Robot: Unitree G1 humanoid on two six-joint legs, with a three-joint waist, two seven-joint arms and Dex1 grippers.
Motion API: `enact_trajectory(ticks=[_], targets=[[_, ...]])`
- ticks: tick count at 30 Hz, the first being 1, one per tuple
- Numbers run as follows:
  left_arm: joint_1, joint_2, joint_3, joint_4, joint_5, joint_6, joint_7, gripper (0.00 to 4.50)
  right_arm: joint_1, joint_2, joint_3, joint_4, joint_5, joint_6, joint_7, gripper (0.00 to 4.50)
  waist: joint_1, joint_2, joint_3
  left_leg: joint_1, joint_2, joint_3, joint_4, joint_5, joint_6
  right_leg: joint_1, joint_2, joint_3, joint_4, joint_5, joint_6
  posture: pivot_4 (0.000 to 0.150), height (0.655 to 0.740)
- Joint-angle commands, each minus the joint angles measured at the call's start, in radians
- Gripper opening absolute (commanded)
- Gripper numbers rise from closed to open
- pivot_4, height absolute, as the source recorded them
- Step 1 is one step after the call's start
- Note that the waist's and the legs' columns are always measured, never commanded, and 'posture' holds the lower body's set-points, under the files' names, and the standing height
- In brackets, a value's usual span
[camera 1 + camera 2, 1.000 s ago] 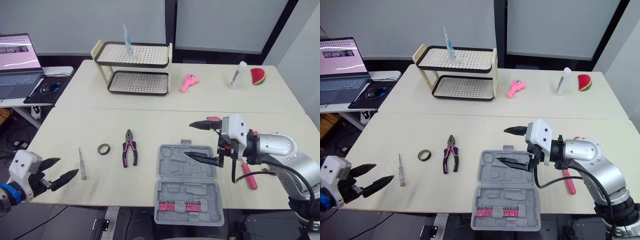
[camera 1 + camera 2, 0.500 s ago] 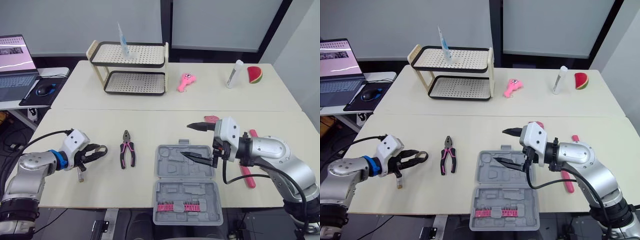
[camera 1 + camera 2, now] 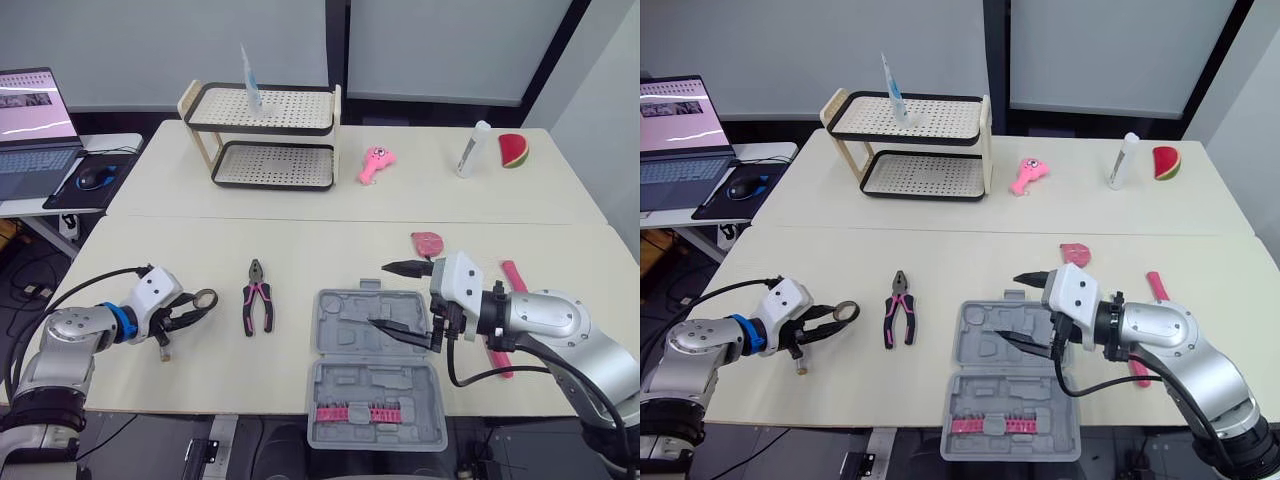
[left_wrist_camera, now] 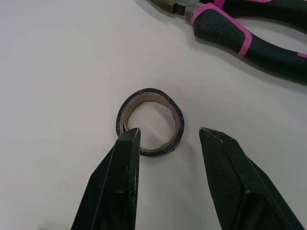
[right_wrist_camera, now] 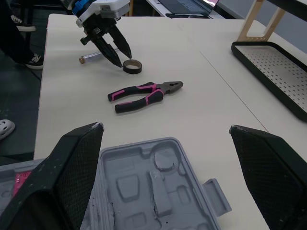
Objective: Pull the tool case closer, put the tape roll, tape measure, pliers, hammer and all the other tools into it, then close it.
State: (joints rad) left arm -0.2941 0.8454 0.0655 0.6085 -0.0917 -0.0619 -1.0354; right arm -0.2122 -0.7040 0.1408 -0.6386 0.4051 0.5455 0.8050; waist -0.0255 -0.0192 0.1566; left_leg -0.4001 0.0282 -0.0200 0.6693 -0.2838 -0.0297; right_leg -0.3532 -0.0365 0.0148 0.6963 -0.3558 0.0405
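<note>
The grey tool case (image 3: 375, 370) lies open at the table's front edge, right of centre. My right gripper (image 3: 398, 300) hangs open over its far half, holding nothing. Pink-handled pliers (image 3: 258, 294) lie left of the case. The dark tape roll (image 4: 149, 122) rests flat further left, with my left gripper (image 4: 170, 136) open at it and one fingertip (image 4: 129, 139) against its rim. A screwdriver (image 3: 163, 345) lies by that gripper. The pink tape measure (image 3: 427, 243) sits beyond the right gripper. The pink hammer handle (image 3: 1157, 285) shows behind the right arm.
A two-shelf rack (image 3: 265, 125) stands at the back left. A pink toy (image 3: 376, 162), a white tube (image 3: 470, 150) and a watermelon slice (image 3: 513, 150) lie along the back. A laptop (image 3: 35, 125) sits on a side table to the left. Red bits (image 3: 365, 413) line the case's near half.
My left arm came down from the table's front-left edge to the tape roll and now brackets it. The right gripper sank slightly, baring the tape measure.
</note>
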Motion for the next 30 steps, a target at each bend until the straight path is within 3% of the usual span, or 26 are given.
enact_trajectory(ticks=[1, 17, 24, 30], targets=[[-0.055, -0.026, -0.018, 0.057, 0.016, -0.048, 0.002, 1.97, -0.005, 0.002, -0.012, -0.045, 0.001, -0.003, -0.013, 4.5, 0.001, 0.0, 0.0, 0.0, 0.0, 0.0, 0.0, 0.0, 0.0, 0.0, 0.0, 0.0, 0.0, 0.0, 0.0, 0.15, 0.74], [-0.136, -0.058, -0.086, 0.253, 0.097, -0.136, 0.018, 1.97, 0.012, -0.006, -0.024, -0.053, 0.009, 0.016, -0.032, 4.5, -0.001, 0.0, 0.0, 0.0, -0.001, 0.0, 0.002, 0.0, 0.0, 0.001, 0.0, 0.0, 0.001, 0.0, 0.0, 0.15, 0.74], [-0.129, -0.042, -0.077, 0.259, 0.082, -0.159, -0.017, 0.01, 0.014, -0.004, -0.015, -0.062, 0.008, 0.022, -0.032, 4.5, -0.001, 0.0, 0.0, 0.0, 0.0, -0.001, 0.002, 0.0, 0.0, 0.001, 0.0, 0.0, 0.001, 0.0, 0.0, 0.15, 0.74], [-0.139, 0.001, -0.071, 0.197, 0.061, -0.149, -0.1, 0.01, 0.013, -0.002, -0.003, -0.053, 0.002, 0.017, -0.024, 4.5, -0.002, 0.0, 0.0, 0.0, 0.0, 0.0, 0.002, 0.0, 0.0, 0.0, 0.0, 0.0, 0.001, 0.0, 0.0, 0.15, 0.74]])
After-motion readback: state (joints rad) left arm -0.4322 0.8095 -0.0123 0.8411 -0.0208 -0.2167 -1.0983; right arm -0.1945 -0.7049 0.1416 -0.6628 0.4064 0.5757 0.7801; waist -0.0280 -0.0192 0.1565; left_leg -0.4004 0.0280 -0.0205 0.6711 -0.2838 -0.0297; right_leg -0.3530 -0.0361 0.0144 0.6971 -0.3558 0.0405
